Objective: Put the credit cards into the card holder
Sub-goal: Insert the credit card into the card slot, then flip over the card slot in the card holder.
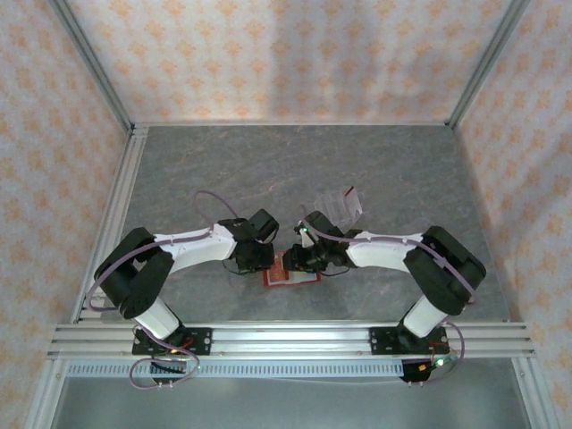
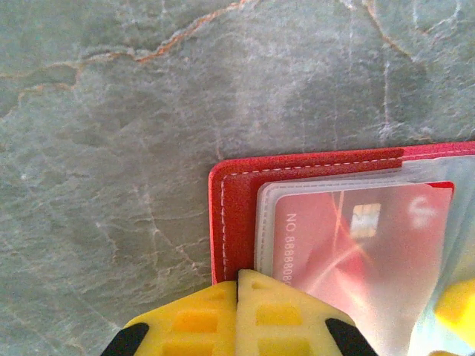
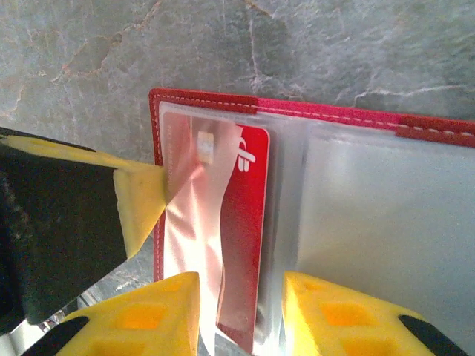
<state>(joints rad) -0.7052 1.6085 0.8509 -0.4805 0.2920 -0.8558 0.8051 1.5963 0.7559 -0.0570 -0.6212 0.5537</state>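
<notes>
**One card seated in the holder; left gripper pins, right gripper stands parted**

Table (image 1: 223, 170): grey stone-patterned surface. Both arms reach inward from the near edge and meet at its middle.

Clear rack (image 1: 338, 206): stands just beyond the right arm, apart from the work. A small red mark shows at its upper edge. Whether that is a further card is too small to tell.

Card holder (image 1: 288, 273): the red wallet lies open and flat on the table between the two grippers, its pale sleeves facing up.

Credit card (image 3: 249, 193): sits inside the sleeve nearest the wallet's stitched left edge, chip end toward the wallet's far edge. In the right wrist view its near end shows just inside the bottom of the frame, but depth of seating cannot be confirmed.

Left gripper (image 2: 237, 315): fingers clenched together with nothing between them. Their tips bear on the wallet's outer edge, beside the loaded sleeve. Judgement: this is a hold-down, keeping the light wallet from sliding or folding while the card is worked in.

Right gripper (image 3: 241, 315): jaws stand apart, one finger to each side of the card, with no clamp evident. Judgement: the card is let go in its sleeve.

Risk: lifting the hold-down early may let the wallet shift.
</notes>
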